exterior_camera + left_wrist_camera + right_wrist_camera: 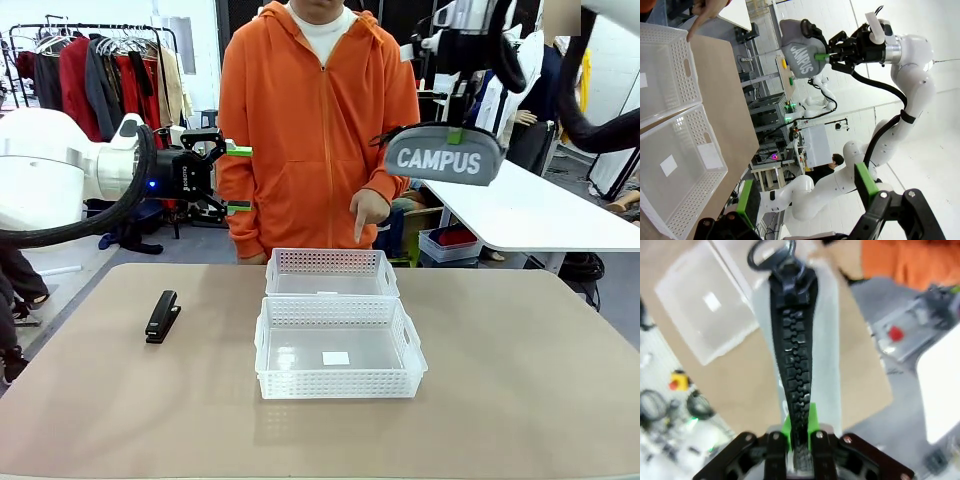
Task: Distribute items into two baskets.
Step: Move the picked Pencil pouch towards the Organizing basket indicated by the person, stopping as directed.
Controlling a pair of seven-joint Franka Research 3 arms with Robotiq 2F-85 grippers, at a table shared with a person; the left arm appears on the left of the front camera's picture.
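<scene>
Two baskets, one pouch (444, 155), one stapler (162, 315); pouch held aloft.
Baskets touch mid-table (520, 380), one behind the other: near basket (340, 382) with a white label (336, 358) on its floor, far basket (330, 262) under the person's pointing hand (368, 210). Right gripper (455, 135) fingers clamped on the pouch's top, above the far right edge. Stapler flat near the left edge. Left gripper (240, 180) level beyond the far left corner, fingers wide.

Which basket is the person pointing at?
The far basket, on the person's side: their hand points down at its right rim; the near basket lies robot-side.
</scene>
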